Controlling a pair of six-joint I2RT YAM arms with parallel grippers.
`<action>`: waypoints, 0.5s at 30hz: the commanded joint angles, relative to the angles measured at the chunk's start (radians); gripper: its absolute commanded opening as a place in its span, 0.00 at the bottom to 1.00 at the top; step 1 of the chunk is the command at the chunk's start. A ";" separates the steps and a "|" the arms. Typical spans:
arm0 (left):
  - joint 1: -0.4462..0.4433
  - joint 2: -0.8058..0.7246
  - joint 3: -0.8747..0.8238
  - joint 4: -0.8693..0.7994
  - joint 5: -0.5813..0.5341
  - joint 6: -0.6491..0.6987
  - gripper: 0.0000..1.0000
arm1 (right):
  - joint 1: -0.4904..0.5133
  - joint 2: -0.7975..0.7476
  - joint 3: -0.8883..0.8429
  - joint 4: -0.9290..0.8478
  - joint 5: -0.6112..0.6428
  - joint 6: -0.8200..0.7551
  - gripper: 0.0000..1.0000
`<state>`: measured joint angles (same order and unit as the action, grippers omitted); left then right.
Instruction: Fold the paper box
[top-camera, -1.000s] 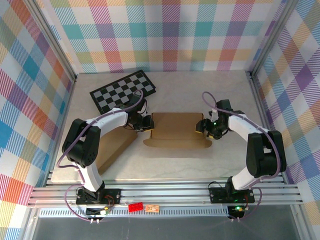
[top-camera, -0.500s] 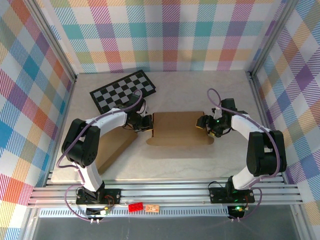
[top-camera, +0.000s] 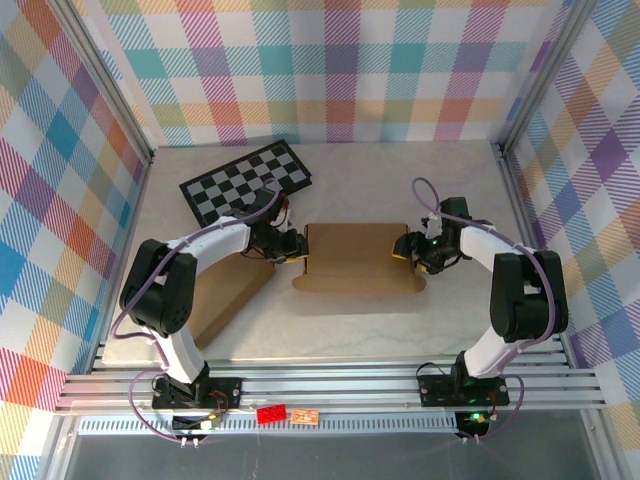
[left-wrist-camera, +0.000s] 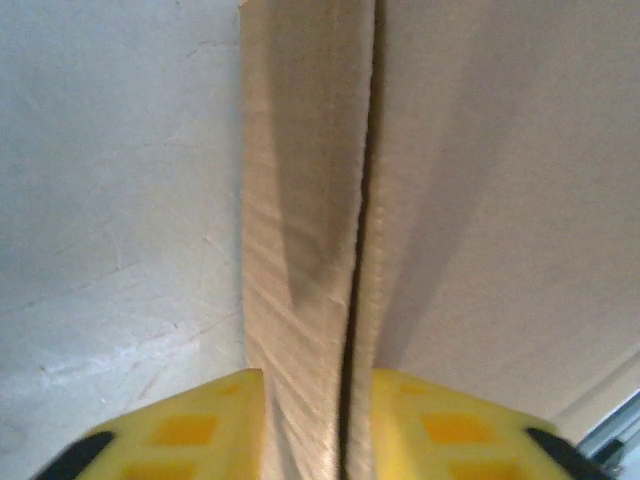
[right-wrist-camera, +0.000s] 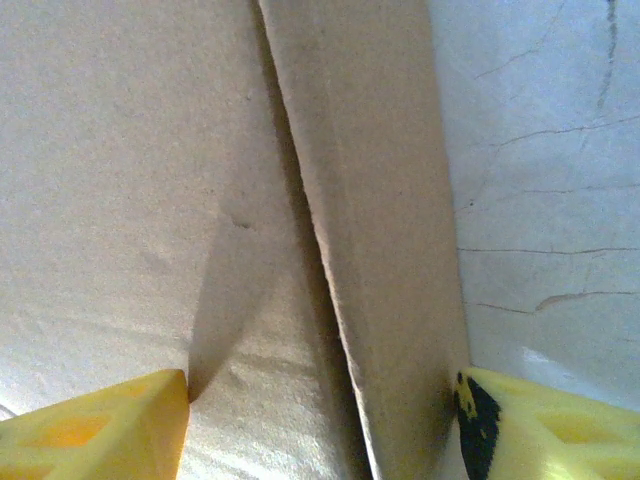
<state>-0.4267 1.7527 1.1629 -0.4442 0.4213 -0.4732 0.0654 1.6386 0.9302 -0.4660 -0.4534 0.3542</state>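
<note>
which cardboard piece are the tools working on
The middle cardboard: the left tool is at its left end, the right tool at its right end. The other piece lies beside it, under the left arm.

My left gripper (left-wrist-camera: 315, 425): its yellow fingers (left-wrist-camera: 175, 435) are blurred and cut by the bottom edge. I cannot tell whether they press the brown cardboard paper box (left-wrist-camera: 480, 200).
My right gripper (right-wrist-camera: 320, 420): the yellow fingers (right-wrist-camera: 90, 420) are cut off at the bottom edge.
Box: it runs off the top of both wrist views.
Black-and-white checkered mat (top-camera: 240, 180): the near edge is partly behind my left arm (top-camera: 215, 240).
Flat brown cardboard sheet (top-camera: 225, 300): partly covered by my left arm.
Small red object (top-camera: 271, 413) on the front rail: too small to identify.
</note>
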 joint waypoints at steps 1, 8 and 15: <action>0.015 -0.071 0.025 -0.014 -0.003 -0.026 0.38 | -0.005 0.020 0.021 -0.029 0.017 -0.026 0.66; 0.026 0.036 0.076 -0.073 0.029 -0.012 0.41 | -0.004 0.026 0.018 -0.022 -0.004 -0.032 0.56; 0.025 0.096 0.087 -0.029 0.057 -0.011 0.40 | -0.003 0.027 0.027 -0.036 -0.024 -0.044 0.53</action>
<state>-0.4099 1.8420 1.2297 -0.4728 0.4419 -0.4824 0.0654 1.6489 0.9382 -0.4725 -0.4583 0.3382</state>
